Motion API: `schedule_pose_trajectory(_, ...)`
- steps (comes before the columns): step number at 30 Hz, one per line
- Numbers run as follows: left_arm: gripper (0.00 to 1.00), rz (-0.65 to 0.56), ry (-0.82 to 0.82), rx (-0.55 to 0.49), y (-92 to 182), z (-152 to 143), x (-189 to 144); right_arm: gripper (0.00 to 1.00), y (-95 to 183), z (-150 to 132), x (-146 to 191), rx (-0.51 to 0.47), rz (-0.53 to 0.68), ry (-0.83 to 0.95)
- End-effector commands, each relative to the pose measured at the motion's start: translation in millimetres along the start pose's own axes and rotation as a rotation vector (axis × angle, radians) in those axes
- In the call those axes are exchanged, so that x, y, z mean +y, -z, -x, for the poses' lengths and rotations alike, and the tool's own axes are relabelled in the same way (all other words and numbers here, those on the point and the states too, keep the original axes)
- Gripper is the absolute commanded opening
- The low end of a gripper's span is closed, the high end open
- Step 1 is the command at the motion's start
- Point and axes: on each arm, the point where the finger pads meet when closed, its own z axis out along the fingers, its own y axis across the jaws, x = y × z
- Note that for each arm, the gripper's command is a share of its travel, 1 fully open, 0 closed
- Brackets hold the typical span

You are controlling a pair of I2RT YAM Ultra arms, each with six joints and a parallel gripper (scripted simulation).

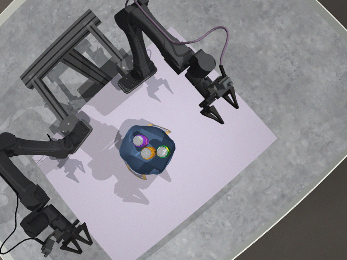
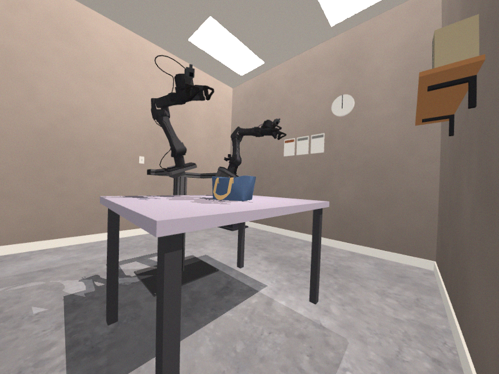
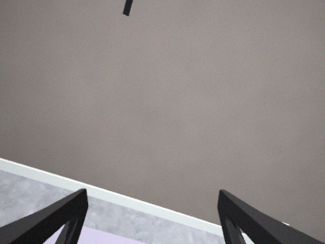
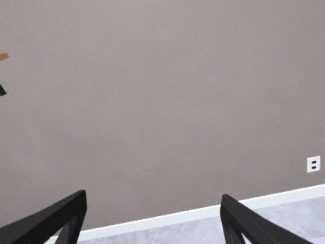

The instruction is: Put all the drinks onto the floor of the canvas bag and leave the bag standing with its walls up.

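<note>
The left pincer (image 1: 231, 115) (image 2: 283, 135) (image 3: 153, 197) is wide open with nothing in it. The right pincer (image 1: 86, 248) (image 2: 209, 93) (image 4: 153, 200) is wide open and empty too. Both are up high, well apart from the blue canvas bag (image 1: 126, 148) (image 2: 242, 188), which stands on the table (image 1: 196, 167) (image 2: 225, 211) lower than both and between them. I think they are held away so they won't bump its soft walls, which are up.

Inside the bag are the purple can (image 1: 138, 140), the orange can (image 1: 146, 153) and the green can (image 1: 162, 151). The green one is nearest the left pincer. They look grouped so the walls can stand around them. I can't see if every bottom touches the bag's floor. The job looks done, so I'd leave the bag alone.
</note>
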Motion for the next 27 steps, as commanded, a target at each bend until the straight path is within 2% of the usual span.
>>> schedule_pose_trajectory(1, 0.86, -0.017, -0.014, 0.004, 1.9, -3.3, -6.7, 0.86, 10.2, 29.9, 6.3, -0.063, 0.014, 0.016)
schedule_pose_trajectory(27, 0.86, -0.010, -0.014, 0.010, -1.1, -5.7, -4.0, 0.86, 10.4, 29.8, 5.6, -0.061, 0.012, 0.016)
